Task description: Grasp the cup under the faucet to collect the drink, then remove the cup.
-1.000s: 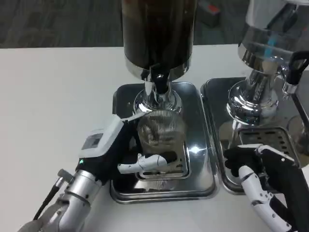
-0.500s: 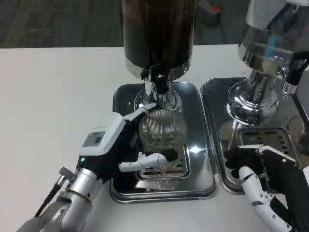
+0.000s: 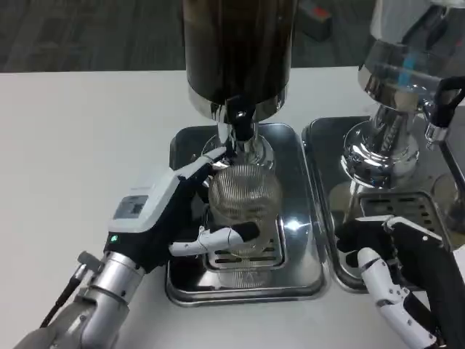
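Note:
A clear ribbed cup (image 3: 243,195) stands on the grate of a steel drip tray (image 3: 299,273), right below the faucet (image 3: 240,125) of a dark drink dispenser (image 3: 238,43). My left hand (image 3: 161,214) reaches in from the lower left and is opening around the cup: the fingers are by its upper left rim and the thumb is across its front near the base. No liquid shows in the cup. My right hand (image 3: 403,273) sits low at the right, by the second tray, with nothing in it.
A second dispenser (image 3: 396,109) with a clear tank stands at the right on its own drip tray (image 3: 341,270). White tabletop spreads to the left of the trays. The dispenser body overhangs the cup from above.
My left wrist and forearm have swung a little to the left, and the fingers have opened away from the cup. The cup stays under the faucet. The right hand has barely moved.

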Motion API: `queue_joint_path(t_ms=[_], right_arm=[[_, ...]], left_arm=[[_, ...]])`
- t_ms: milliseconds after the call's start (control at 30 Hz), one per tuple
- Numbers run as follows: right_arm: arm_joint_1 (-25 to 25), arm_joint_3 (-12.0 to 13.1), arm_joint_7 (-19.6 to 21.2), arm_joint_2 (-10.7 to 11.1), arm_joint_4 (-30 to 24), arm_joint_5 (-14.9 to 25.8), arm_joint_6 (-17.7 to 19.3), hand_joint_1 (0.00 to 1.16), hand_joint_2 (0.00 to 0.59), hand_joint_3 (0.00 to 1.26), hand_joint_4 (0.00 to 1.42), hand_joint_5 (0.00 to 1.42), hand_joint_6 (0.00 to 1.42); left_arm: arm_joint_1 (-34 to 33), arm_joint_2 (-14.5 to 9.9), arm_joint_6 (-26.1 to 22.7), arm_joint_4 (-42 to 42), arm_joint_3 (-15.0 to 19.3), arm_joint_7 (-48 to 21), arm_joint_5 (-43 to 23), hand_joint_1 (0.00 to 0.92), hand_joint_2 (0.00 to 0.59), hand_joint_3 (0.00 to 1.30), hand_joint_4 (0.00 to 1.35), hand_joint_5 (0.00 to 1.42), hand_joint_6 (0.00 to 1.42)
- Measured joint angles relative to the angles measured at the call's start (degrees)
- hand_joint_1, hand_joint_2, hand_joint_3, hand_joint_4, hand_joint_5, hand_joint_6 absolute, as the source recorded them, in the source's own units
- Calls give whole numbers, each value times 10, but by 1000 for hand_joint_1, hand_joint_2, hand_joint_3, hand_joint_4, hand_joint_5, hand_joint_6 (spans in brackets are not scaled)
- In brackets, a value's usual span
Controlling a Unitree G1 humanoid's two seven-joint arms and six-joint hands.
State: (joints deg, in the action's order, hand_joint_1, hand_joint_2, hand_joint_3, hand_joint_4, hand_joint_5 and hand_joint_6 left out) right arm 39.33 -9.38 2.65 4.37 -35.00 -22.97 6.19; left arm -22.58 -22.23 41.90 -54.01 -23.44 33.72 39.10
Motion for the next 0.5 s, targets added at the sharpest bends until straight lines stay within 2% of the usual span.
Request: queue_joint_path(t_ms=[267,500], right_arm=[[-10,0,1,-5,16,8,0,376,458,567,548,593,775],[-18,0,2,-6,27,11,2,363,454,546,527,592,776]], left_arm=[[19,-15,12,37,13,2,-3,151,31,213,388,612,895],[41,-28,17,71,39,5,-12,194,34,225,410,615,906]])
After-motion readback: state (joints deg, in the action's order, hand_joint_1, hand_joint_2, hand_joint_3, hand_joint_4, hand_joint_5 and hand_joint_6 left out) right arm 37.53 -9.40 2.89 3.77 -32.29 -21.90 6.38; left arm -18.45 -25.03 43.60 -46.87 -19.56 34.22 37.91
